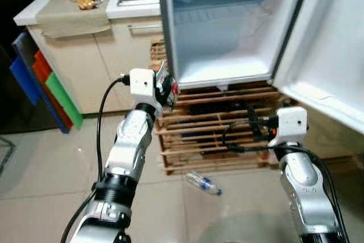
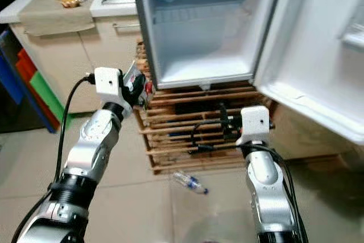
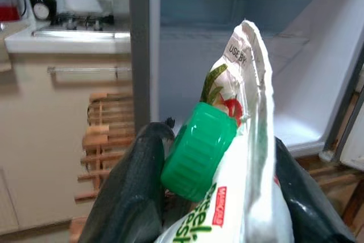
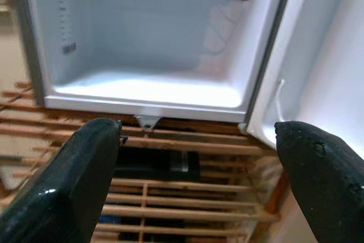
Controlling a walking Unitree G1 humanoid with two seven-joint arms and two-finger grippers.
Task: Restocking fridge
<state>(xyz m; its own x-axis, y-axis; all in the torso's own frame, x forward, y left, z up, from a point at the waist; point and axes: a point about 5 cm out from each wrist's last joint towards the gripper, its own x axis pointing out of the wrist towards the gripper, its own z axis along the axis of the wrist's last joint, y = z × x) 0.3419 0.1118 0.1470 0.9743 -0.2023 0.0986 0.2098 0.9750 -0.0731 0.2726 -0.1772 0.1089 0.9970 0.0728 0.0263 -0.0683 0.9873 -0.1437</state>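
A: What is the left gripper [image 3: 213, 197] carrying?

B: It is pinching a white pouch [image 3: 244, 157] with a green cap [image 3: 199, 152], just beside the fridge's [image 1: 222, 21] left front edge.

A: What could be going wrong?

B: The soft pouch is likely flexing; it could be catching that grey edge and slipping out. A plastic bottle [image 1: 203, 183] is lying on the floor below, by the wooden pallet [image 1: 216, 135].

A: And room to move?

B: The bottom shelf is looking bare and open. The right gripper [image 4: 199, 163] is hanging spread and holding nothing, below the fridge's right corner, near the open door [image 1: 330, 44], which is narrowing that side.
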